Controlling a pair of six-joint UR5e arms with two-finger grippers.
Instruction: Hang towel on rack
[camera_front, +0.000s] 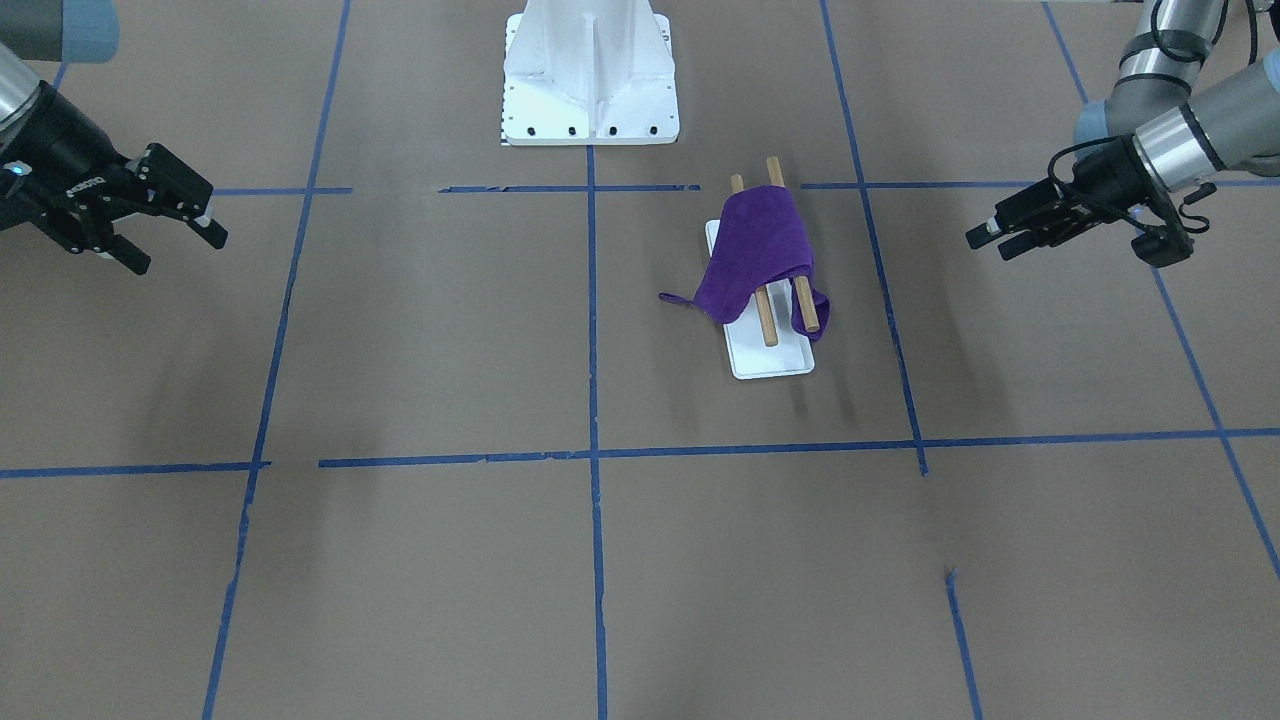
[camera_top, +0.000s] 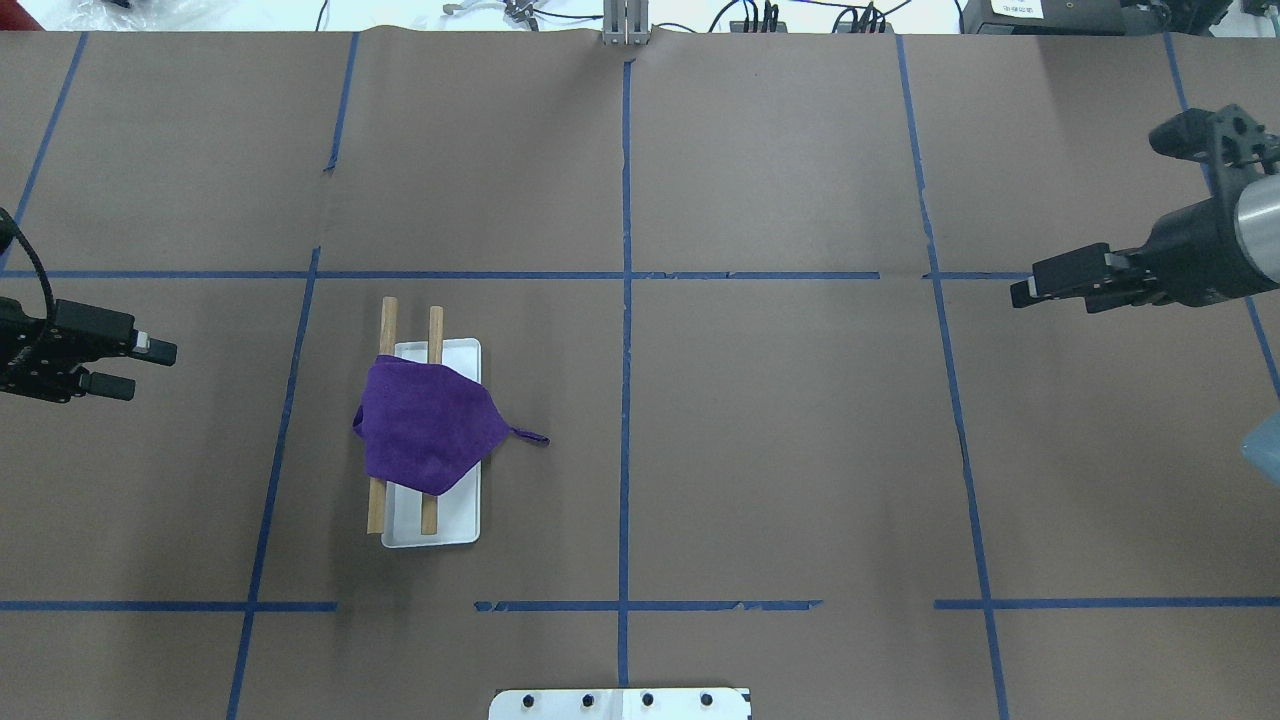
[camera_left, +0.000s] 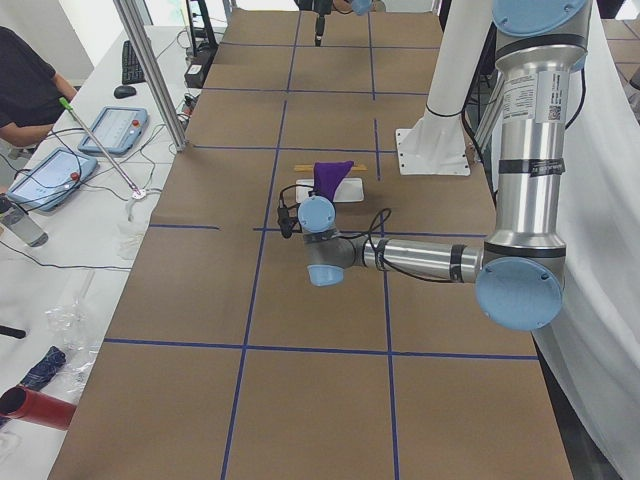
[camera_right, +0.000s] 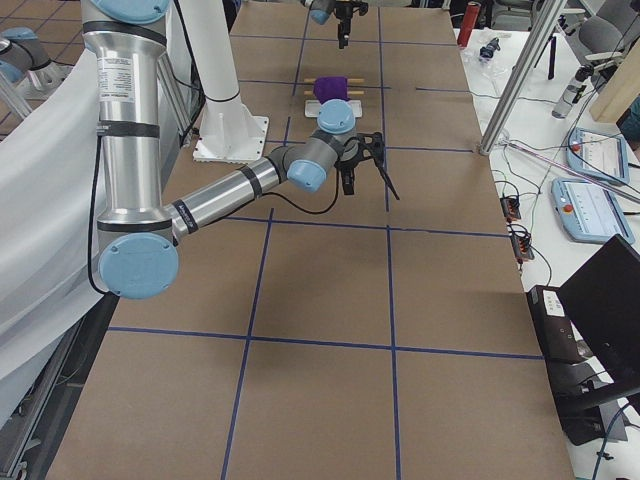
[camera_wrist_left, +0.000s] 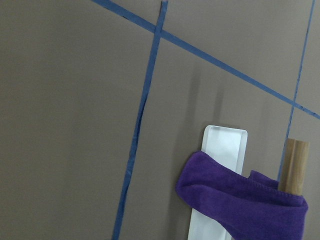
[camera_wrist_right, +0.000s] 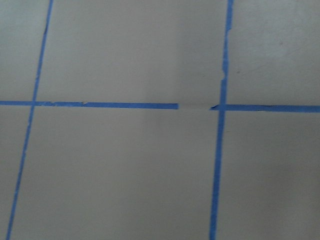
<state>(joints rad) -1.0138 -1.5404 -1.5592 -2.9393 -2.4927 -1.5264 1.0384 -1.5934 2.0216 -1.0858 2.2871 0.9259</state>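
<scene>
The purple towel (camera_top: 425, 425) is draped across both wooden rods (camera_top: 388, 320) of the rack, whose white tray base (camera_top: 455, 525) stands on the table's left half. A towel corner with a loop trails onto the table to the right. The front-facing view also shows the towel (camera_front: 760, 255) over the rack (camera_front: 770, 362). The left wrist view shows the towel (camera_wrist_left: 240, 205), the tray (camera_wrist_left: 225, 142) and one rod end (camera_wrist_left: 295, 165). My left gripper (camera_top: 140, 368) is open and empty, well left of the rack. My right gripper (camera_front: 178, 250) is open and empty, far off at the table's right side.
The white robot pedestal (camera_front: 590, 80) stands at the near middle edge of the table, in front of the rack. Blue tape lines (camera_top: 625, 300) grid the brown table cover. The right wrist view shows only tape lines on the table.
</scene>
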